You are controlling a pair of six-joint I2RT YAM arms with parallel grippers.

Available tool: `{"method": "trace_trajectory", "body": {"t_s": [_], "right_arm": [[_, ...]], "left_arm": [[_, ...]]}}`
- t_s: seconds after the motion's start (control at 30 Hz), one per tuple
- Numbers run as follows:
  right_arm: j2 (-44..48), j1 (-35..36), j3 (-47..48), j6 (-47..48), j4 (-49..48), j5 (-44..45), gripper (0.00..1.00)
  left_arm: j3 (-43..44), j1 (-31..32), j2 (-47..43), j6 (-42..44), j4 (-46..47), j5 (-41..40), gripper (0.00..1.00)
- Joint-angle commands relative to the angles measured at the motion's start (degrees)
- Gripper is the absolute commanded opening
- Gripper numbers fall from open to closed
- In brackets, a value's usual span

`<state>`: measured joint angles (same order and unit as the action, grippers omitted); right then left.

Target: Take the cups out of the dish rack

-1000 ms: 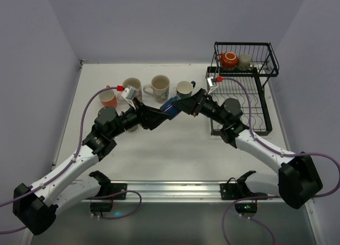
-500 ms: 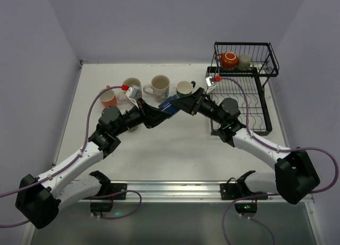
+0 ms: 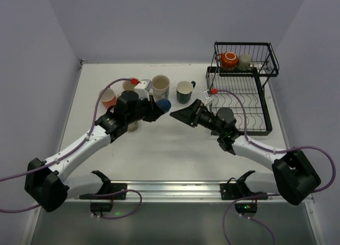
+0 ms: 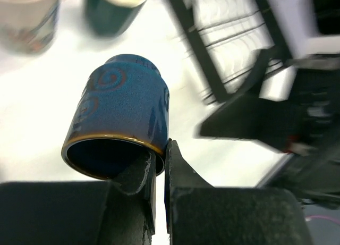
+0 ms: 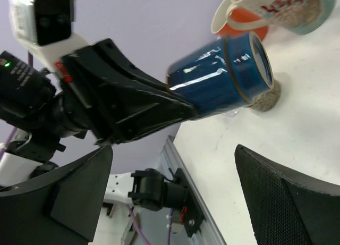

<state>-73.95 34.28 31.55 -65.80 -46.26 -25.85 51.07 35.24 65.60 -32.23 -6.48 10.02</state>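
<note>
A dark blue cup [image 3: 164, 105] hangs over the table's middle, lying sideways, with my left gripper [image 3: 158, 104] shut on its rim. In the left wrist view one finger sits inside the dark blue cup [image 4: 123, 113] and one outside, at the left gripper [image 4: 160, 155]. My right gripper [image 3: 177, 113] stands open just right of it, apart from it, and its fingers [image 5: 295, 201] frame the dark blue cup [image 5: 220, 79] from below. An orange-red cup [image 3: 229, 59] and a cream cup [image 3: 245, 60] sit in the upper basket of the black dish rack [image 3: 261, 104].
On the table stand an orange-red cup [image 3: 108, 98], a cream cup [image 3: 129, 85], a patterned cream cup [image 3: 160, 86], a teal cup [image 3: 184, 91] and a small beige cup [image 3: 132, 126] under the left arm. A metal rail [image 3: 175, 187] runs along the near edge.
The blue cup has passed from the right gripper to the left one. The right gripper opened and moved down. The left gripper shut on the rim.
</note>
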Motion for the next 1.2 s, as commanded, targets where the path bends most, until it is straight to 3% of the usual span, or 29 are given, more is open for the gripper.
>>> {"method": "trace_trajectory", "body": {"t_s": [0.0, 0.27, 0.47, 0.67, 0.8, 0.9, 1.17], "right_arm": [[6.88, -0.71, -1.66, 8.3, 6.95, 6.58, 0.99], [25.33, -0.71, -4.31, 20.35, 28.83, 18.99, 0.99], [31.4, -0.8, -3.95, 24.31, 33.86, 20.13, 0.99], [31.5, -0.8, -3.16, 26.6, 34.48, 20.84, 0.99], [29.75, -0.8, -2.11, 27.3, 33.96, 20.49, 0.99], [28.95, -0.8, -0.97, 27.74, 34.04, 20.13, 0.99], [27.9, -0.8, 3.86, 29.76, 37.03, 22.5, 0.99]], "left_arm": [[6.32, -0.09, 3.47, 7.61, -14.51, -5.62, 0.0], [14.92, -0.09, 19.28, 14.38, -27.25, -9.67, 0.0], [20.64, -0.09, 27.99, 17.9, -33.24, -14.41, 0.0], [26.35, -0.09, 33.62, 20.45, -39.21, -18.98, 0.0], [29.26, -0.09, 36.78, 21.33, -41.24, -20.3, 0.22], [30.4, -0.09, 37.75, 21.77, -41.95, -20.83, 0.32], [31.64, -0.09, 36.71, 21.51, -41.25, -21.8, 0.4]]}}
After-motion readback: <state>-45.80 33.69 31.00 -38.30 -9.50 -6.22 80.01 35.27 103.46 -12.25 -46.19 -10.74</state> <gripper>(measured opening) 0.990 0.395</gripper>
